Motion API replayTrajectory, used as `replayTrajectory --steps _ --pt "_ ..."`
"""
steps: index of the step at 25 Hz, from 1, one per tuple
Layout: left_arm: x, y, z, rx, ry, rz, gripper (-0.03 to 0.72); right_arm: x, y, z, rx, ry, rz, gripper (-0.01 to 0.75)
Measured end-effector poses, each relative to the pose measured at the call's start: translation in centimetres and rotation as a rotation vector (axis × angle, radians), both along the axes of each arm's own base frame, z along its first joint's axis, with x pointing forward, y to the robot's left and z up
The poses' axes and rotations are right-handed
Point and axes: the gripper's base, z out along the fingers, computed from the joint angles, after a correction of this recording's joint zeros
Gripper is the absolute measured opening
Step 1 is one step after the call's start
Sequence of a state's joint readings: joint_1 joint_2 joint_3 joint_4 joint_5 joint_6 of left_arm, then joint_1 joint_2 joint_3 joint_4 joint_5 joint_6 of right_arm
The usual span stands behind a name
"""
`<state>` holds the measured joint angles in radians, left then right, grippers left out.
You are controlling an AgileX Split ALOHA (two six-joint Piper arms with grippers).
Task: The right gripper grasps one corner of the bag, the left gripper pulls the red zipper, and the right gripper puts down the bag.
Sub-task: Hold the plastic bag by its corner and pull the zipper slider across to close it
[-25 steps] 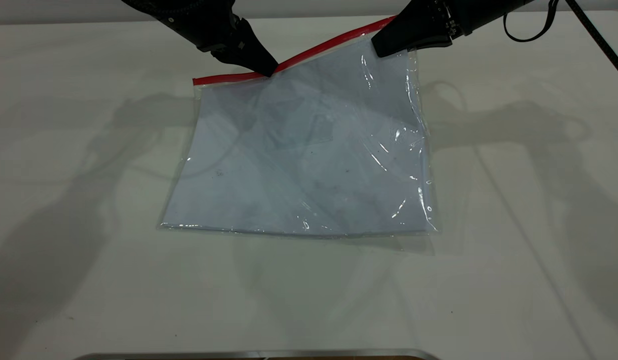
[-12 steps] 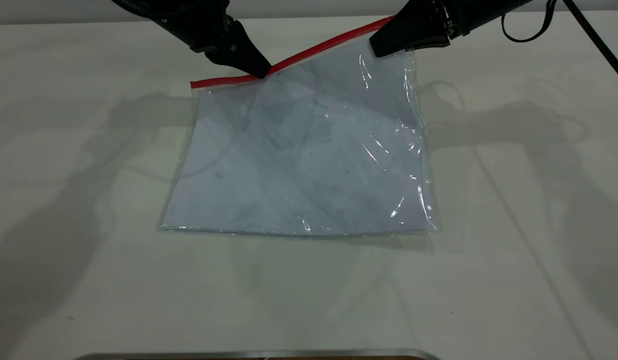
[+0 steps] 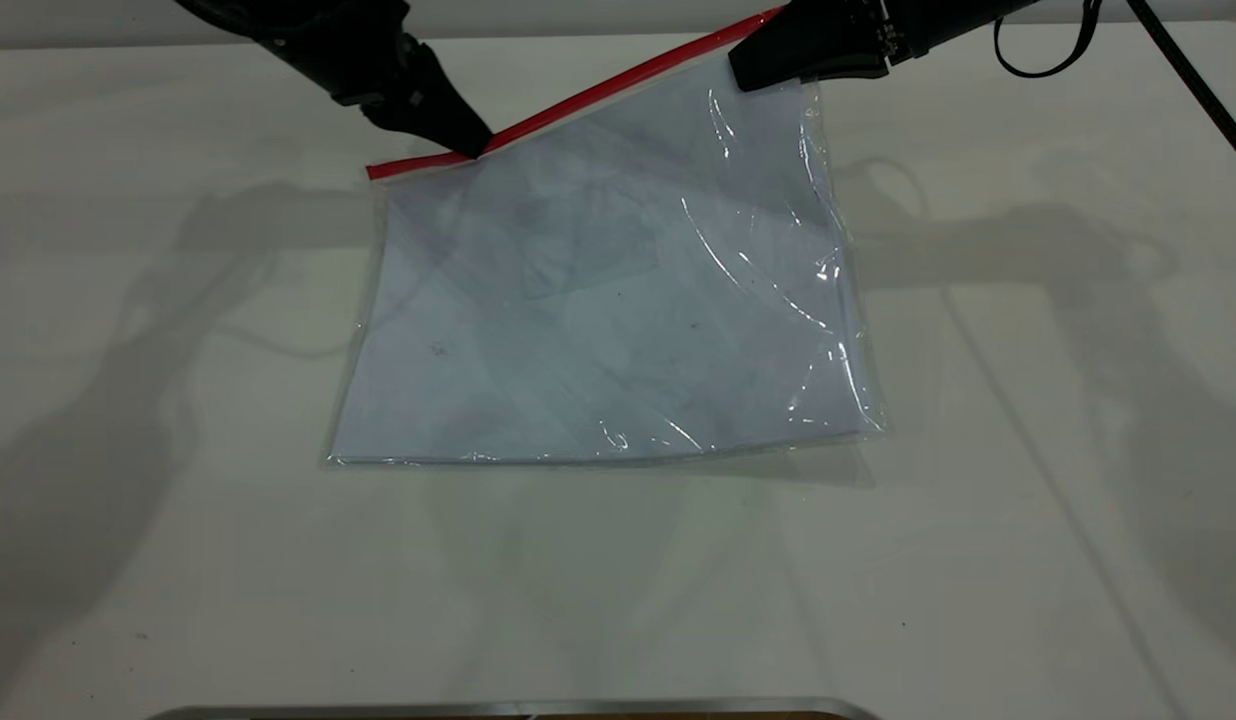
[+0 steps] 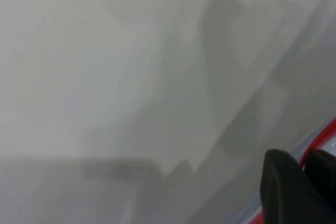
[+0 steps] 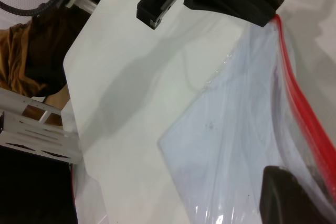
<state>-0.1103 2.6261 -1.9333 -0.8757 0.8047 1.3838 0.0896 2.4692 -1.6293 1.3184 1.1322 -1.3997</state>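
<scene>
the white table (image 3: pixel 618 600) fills the lower frame, bare up to the bag (image 3: pixel 598 300), which hangs sloping at centre with its near edge down and its upper right side lifted. along its far edge runs the red zipper (image 3: pixel 578 100), rising toward the upper right. at upper left the left gripper (image 3: pixel 473 148) is pinched closed on the zipper near its left end. at top right the right gripper (image 3: pixel 753 72) is clamped on the corner (image 3: pixel 768 16)

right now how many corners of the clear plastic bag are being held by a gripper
1. The black right gripper holds the clear plastic bag's far right corner, at the red zipper's end. The black left gripper pinches the zipper near the far left corner. Both near corners lie free.
</scene>
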Motion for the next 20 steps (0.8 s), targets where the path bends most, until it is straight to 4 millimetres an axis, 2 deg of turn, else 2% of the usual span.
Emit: replayTrajectory --steps 6,10,17,20 --pt "-0.1 1.3 -0.5 0.094 0.016 -0.014 0.103 0.0 0.0 0.0 0.001 -0.003 0.000 0.033" --pt "0.0 2.9 -0.8 0.145 0.029 0.012 0.103 0.0 0.0 0.0 0.003 -0.006 0.000 0.033" --pt "0.3 5.0 -0.9 0.170 0.030 0.047 0.101 0.0 0.0 0.1 0.007 -0.005 0.001 0.033" --pt "0.3 5.1 -0.9 0.168 0.033 0.052 0.101 0.0 0.0 0.1 0.008 -0.010 0.004 0.033"
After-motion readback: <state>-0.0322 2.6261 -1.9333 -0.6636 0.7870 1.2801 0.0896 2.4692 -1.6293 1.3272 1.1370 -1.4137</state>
